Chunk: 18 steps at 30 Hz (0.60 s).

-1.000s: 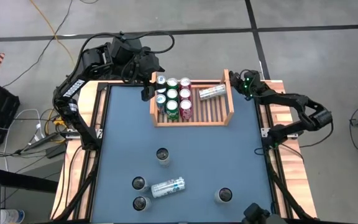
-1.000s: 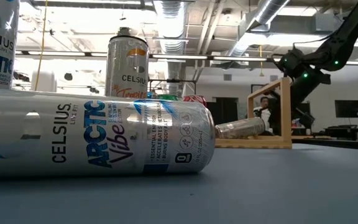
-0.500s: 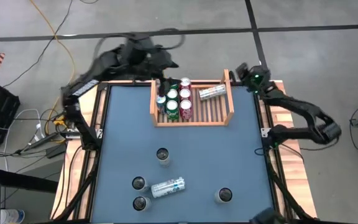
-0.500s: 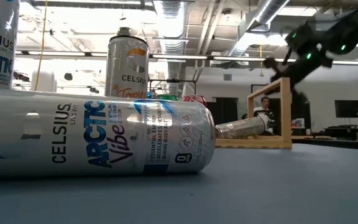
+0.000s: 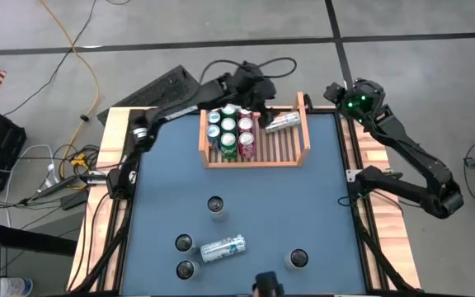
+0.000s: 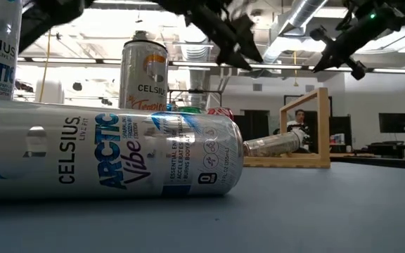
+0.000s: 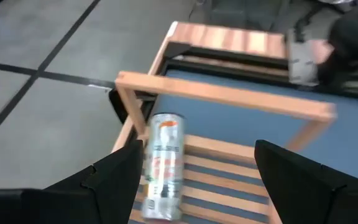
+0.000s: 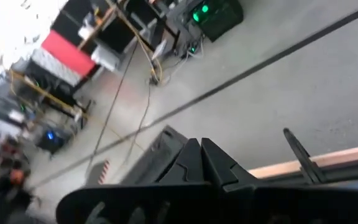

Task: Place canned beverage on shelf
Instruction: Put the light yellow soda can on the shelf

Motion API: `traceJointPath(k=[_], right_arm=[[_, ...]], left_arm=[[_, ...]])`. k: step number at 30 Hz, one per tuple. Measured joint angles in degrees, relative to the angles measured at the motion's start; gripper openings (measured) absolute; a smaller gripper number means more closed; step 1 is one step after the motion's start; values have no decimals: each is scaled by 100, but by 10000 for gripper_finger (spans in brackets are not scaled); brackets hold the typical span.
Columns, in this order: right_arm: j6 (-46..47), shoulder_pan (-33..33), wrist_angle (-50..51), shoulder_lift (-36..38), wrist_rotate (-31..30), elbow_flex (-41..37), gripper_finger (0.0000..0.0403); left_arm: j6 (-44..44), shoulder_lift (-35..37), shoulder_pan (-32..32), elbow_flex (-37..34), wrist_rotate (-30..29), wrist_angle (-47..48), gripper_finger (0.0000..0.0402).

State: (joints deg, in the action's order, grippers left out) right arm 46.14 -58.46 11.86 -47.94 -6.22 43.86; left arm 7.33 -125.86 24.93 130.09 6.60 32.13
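Lying on its side across the slats, a silver can [image 5: 280, 123] sits in the right part of the shelf [image 5: 302, 158], beside three rows of upright cans [image 5: 228, 130] on its left. A second ago the left gripper [image 5: 256, 106] was off the shelf's left back corner; now it has swung across and hovers over the back rail, just above the tipped can, fingers spread and holding nothing. That suggests it means to right or shift this can. The right gripper [image 5: 333, 91], closed and empty, has drawn up and away from the shelf's right back corner. More cans [image 5: 223, 247] wait on the table [image 5: 320, 214].
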Motion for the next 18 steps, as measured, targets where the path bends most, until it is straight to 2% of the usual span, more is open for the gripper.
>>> traceJointPath(k=[6,11,18], right_arm=[[-346,314,540,0,46,0,0],[-592,513,857,-7,48,0,0],[-631,602,874,-38,44,0,0]], left_arm=[[93,-883,-2,496,-317,-188,296],[-168,-1040,16,373,-301,-190,296],[261,-1425,47,373,-497,-447,299]])
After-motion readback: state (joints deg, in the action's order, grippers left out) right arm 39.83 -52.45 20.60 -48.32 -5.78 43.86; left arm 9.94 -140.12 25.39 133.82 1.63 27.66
